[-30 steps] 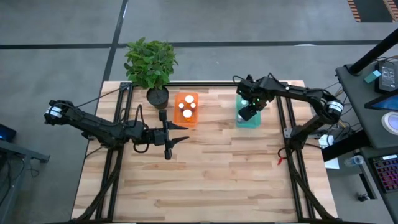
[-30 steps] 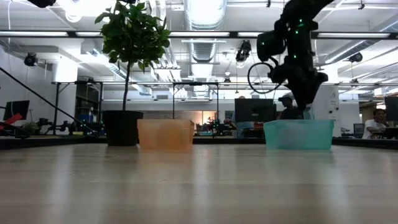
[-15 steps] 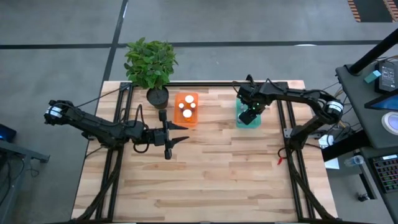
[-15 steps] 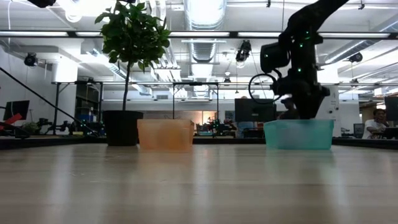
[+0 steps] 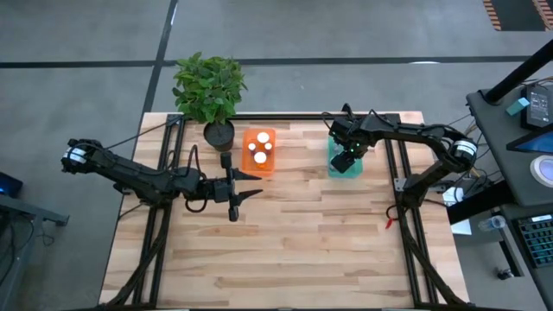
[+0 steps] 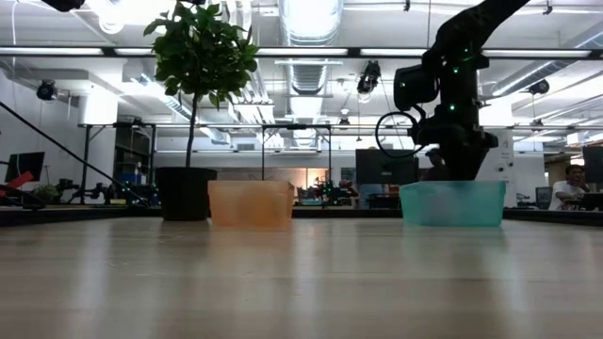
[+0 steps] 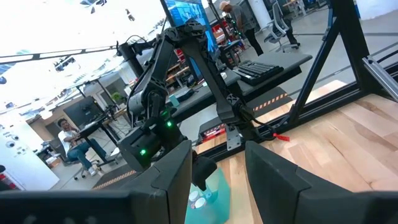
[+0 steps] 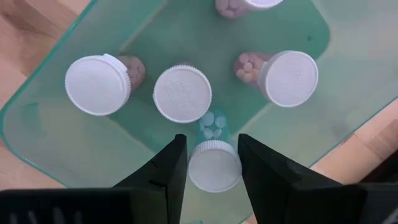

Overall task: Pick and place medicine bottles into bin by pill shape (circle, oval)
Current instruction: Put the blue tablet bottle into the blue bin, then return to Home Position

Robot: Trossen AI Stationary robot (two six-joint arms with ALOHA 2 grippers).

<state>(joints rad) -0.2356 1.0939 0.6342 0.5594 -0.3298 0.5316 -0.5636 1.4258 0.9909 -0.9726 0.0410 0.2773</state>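
We find the right tool (image 8: 209,167) lowered into the teal tub (image 5: 346,164) at the far right part of the wooden surface (image 5: 285,242). A white-capped bottle (image 8: 214,163) sits between its two fingers (image 8: 168,168), and narrow gaps show on either side of the cap; we cannot tell whether the fingers grip it or have let go. Four further bottles stand or lie in the same tub, among them one capped bottle (image 8: 182,93) just beyond the fingertips.

The orange tub (image 5: 259,152) stands well apart from the teal one, beside the potted plant (image 5: 210,91), and holds four white-capped bottles (image 5: 260,151).

The left tool (image 5: 232,189) waits near the surface's left-centre, its fingers parted and holding nothing.
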